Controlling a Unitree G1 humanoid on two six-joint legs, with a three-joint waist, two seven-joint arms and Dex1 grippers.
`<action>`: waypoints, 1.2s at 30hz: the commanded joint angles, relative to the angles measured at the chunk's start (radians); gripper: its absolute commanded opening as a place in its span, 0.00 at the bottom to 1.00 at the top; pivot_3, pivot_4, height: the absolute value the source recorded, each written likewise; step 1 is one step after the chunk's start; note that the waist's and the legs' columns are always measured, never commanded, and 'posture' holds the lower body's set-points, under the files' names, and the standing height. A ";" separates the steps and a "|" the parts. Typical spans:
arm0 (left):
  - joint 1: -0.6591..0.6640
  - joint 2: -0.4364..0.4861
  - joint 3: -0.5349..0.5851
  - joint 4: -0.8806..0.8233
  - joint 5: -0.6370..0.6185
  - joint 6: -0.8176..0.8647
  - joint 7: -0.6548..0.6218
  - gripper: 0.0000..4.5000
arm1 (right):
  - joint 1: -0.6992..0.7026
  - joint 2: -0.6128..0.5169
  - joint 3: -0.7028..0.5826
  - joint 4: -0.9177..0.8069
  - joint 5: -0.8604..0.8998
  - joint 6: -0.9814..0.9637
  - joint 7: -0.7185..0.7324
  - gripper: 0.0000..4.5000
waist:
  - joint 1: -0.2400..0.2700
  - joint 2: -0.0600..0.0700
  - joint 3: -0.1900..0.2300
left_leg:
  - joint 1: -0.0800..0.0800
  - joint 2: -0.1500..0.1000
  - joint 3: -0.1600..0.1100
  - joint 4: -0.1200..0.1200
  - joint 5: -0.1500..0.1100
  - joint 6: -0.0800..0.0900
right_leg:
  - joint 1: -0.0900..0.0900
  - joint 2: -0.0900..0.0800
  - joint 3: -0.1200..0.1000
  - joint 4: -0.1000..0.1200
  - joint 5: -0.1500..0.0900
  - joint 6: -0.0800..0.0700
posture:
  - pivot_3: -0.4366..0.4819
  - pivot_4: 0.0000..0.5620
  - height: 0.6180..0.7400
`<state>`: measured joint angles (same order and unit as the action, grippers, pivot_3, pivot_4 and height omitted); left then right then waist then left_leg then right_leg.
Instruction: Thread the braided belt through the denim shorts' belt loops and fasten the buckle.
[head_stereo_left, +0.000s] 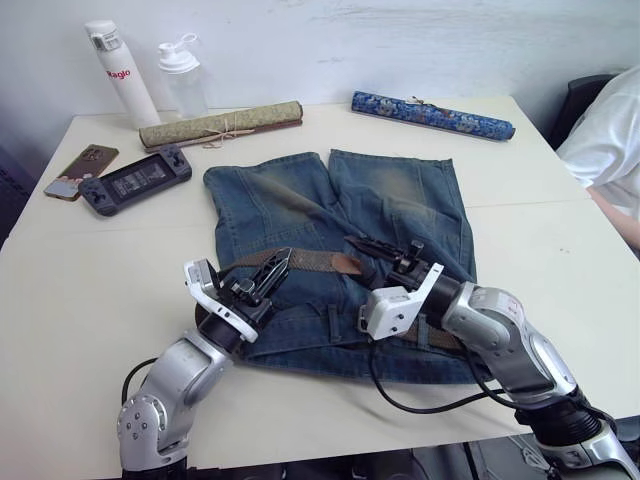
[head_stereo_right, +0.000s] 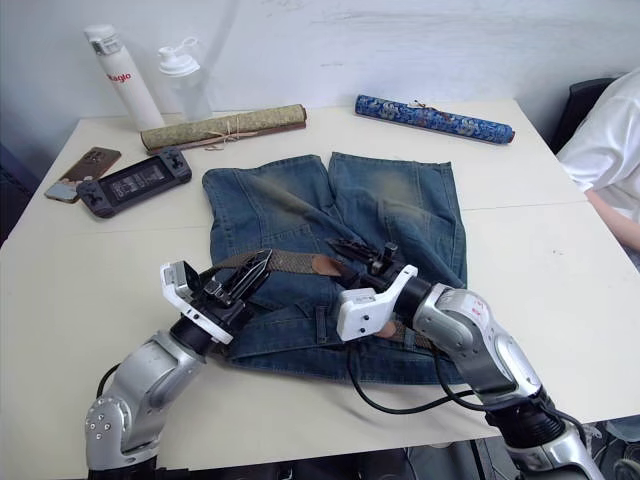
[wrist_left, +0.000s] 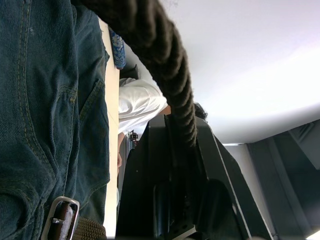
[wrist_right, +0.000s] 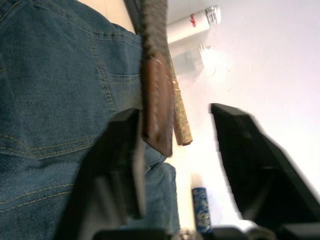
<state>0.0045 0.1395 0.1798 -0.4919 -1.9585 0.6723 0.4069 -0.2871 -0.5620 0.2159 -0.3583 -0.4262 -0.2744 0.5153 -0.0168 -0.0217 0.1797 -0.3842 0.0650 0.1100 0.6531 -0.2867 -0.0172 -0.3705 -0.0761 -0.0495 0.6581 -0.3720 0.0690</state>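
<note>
The denim shorts (head_stereo_left: 330, 210) lie flat mid-table, waistband toward me, with a belt loop (head_stereo_left: 333, 320) showing on it. The braided belt (head_stereo_left: 315, 262) stretches above the waistband from my left gripper (head_stereo_left: 280, 262), which is shut on its woven part, to its brown leather tip (head_stereo_left: 346, 264). My right gripper (head_stereo_left: 362, 245) is open at that tip. In the right wrist view the leather tip (wrist_right: 156, 110) hangs between the spread fingers, close to one finger (wrist_right: 117, 150). The silver buckle (wrist_left: 60, 220) lies on the denim under my right gripper. More belt (head_stereo_left: 440, 335) runs along the waistband under my right arm.
At the back stand a white bottle (head_stereo_left: 120, 70) and a clear shaker (head_stereo_left: 183, 75). A rolled olive mat (head_stereo_left: 220, 125) and a blue roll (head_stereo_left: 430, 115) lie beyond the shorts. A phone (head_stereo_left: 82, 170) and game console (head_stereo_left: 135, 180) sit far left. A person's arm (head_stereo_left: 610, 150) is at the right edge.
</note>
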 joint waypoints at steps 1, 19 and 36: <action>-0.002 0.029 0.031 0.007 -0.014 0.030 -0.039 0.00 | 0.063 -0.017 -0.088 -0.076 0.167 0.144 0.085 0.93 | 0.008 0.000 0.000 | 0.000 0.000 0.000 0.000 0.000 0.000 | 0.000 0.000 0.000 0.000 0.000 0.000 | 0.48 0.27 0.97; 0.087 0.335 0.011 0.134 0.208 0.165 -0.322 0.00 | 0.157 -0.168 -0.467 -0.343 1.119 1.065 0.250 1.00 | 0.014 0.001 0.001 | -0.002 0.000 -0.002 -0.005 -0.001 0.002 | -0.002 -0.003 -0.001 -0.003 -0.001 -0.001 | 0.48 0.27 0.97; 0.027 0.387 0.025 -0.037 0.454 0.126 -0.419 0.00 | 0.152 -0.161 -0.472 -0.374 1.261 1.119 0.111 1.00 | 0.012 0.001 0.001 | -0.004 0.000 -0.002 -0.006 -0.001 0.002 | -0.004 -0.003 -0.001 -0.004 0.000 -0.001 | 0.48 0.27 0.97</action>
<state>0.0404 0.5071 0.1874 -0.4509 -1.5094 0.7982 0.0251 -0.1382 -0.7185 -0.2444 -0.6994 0.8136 0.8540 0.6381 -0.0045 -0.0209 0.1807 -0.3883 0.0645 0.1086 0.6465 -0.2875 -0.0155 -0.3743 -0.0786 -0.0501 0.6539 -0.3723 0.0682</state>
